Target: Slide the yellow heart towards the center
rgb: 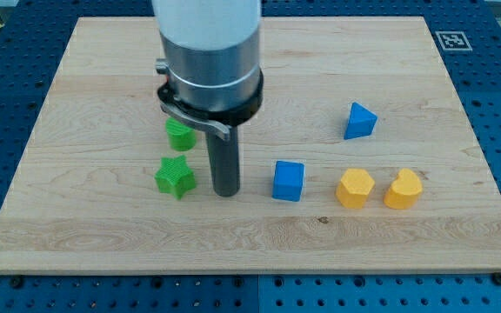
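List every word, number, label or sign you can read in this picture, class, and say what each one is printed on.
No readable words, numbers or brand names appear anywhere.
One sign only: a black-and-white square marker printed on the blue table surface just right of the wooden board's top right corner; it is a coded pattern, not text, and too small to decode.
The blocks, such as the yellow heart, carry no lettering.

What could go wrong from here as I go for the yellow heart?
1. My tip sits between the green star and the blue cube; a straight run right would likely hit the cube first.
2. The yellow hexagon sits just left of the yellow heart; pushing the heart leftward would probably shove both.
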Motion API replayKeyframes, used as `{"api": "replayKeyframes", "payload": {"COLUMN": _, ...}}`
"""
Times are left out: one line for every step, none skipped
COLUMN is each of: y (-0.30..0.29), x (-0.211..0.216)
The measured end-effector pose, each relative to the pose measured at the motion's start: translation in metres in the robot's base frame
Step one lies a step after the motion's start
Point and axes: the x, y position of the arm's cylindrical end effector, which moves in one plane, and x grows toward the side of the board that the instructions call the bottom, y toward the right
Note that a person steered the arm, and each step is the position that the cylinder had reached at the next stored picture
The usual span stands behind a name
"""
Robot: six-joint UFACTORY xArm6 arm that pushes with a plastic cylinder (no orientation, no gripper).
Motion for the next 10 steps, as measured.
{"api": "replayKeyframes", "payload": {"y": 0.026, "x": 0.007}}
{"api": "replayKeyframes", "payload": {"y": 0.052, "x": 0.007}}
{"api": "replayKeyframes", "payload": {"y": 0.064, "x": 0.006}}
{"api": "replayKeyframes", "payload": {"y": 0.064, "x": -0.003}}
{"api": "replayKeyframes", "payload": {"y": 0.069, "x": -0.009}}
{"api": "replayKeyframes", "payload": {"y": 0.077, "x": -0.007}}
{"api": "replayKeyframes", "payload": {"y": 0.077, "x": -0.005}}
{"api": "replayKeyframes", "payload": {"y": 0.082, "x": -0.005}}
{"api": "replayKeyframes", "payload": {"y": 0.107, "x": -0.005}}
{"api": "replayKeyframes", "payload": {"y": 0.140, "x": -0.009}}
